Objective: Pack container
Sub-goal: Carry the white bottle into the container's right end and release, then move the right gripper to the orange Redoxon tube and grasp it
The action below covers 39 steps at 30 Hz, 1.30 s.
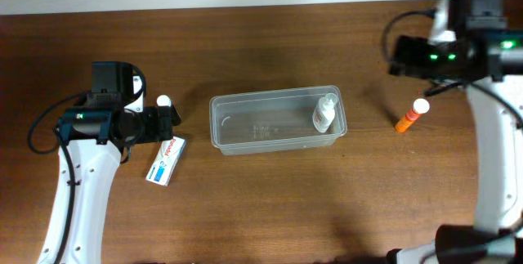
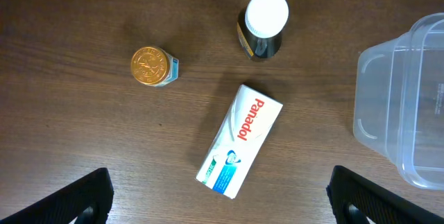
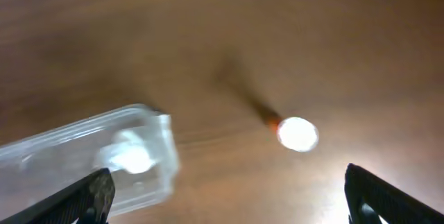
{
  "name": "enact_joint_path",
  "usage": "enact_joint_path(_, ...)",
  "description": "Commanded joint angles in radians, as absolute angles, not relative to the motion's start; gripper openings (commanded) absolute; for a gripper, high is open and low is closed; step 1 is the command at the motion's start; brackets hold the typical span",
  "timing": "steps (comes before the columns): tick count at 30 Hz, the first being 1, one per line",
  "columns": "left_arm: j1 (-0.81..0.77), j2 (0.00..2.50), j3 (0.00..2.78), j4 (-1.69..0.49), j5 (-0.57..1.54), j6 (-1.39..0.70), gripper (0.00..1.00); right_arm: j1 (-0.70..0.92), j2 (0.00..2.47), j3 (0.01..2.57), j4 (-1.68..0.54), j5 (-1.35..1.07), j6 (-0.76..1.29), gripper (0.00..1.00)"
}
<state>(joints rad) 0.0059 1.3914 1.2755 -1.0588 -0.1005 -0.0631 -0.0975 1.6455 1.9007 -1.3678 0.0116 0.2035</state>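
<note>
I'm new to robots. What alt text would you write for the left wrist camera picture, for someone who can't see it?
A white Panadol box lies flat on a brown wooden table, with a white-capped dark bottle and a small gold-lidded jar nearby. A clear container shows at the right edge, and the open left gripper frames the bottom corners.

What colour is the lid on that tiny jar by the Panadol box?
Gold lid; left wrist view.

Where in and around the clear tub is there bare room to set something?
In the clear rectangular plastic tub, left and middle are bare; a small white bottle fills the right end. The wooden table between tub and orange white-capped tube is free. Crowded left of the tub: white Panadol box, dark bottle, gold-lidded jar.
</note>
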Motion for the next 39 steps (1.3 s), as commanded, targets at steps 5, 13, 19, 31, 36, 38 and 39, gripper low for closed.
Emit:
enact_joint_path(5, 0.005, 1.395, 1.297, -1.060, -0.093, -0.048, 0.99, -0.237, 1.782, 1.798, -1.407, -0.027, 0.218, 0.98)
enact_joint_path(13, 0.004, 1.395, 1.297, -1.060, -0.093, -0.048, 0.99, -0.269, 1.899, 1.720, -1.378, -0.026, 0.198, 0.98)
enact_joint_path(19, 0.005, 1.395, 1.297, -1.061, -0.093, -0.048, 0.99, -0.269, 1.970, 1.706, -1.346, -0.026, 0.188, 0.93)
enact_joint_path(31, 0.005, 1.395, 1.297, -1.061, -0.093, -0.048, 0.99, -0.269, 1.990, 1.705, -1.343, -0.025, 0.188, 0.38)
enact_joint_path(36, 0.004, 1.395, 1.297, -1.061, -0.093, -0.048, 0.99, -0.269, 1.990, 1.705, -1.343, -0.025, 0.188, 0.24)
enact_joint_path(38, 0.005, 1.395, 1.297, -1.061, -0.093, -0.048, 0.99, -0.269, 1.990, 1.705, -1.344, -0.026, 0.188, 0.20)
enact_joint_path(39, 0.004, 1.395, 1.297, -1.061, -0.093, -0.048, 0.99, -0.269, 1.990, 1.705, -1.346, -0.026, 0.188, 0.17)
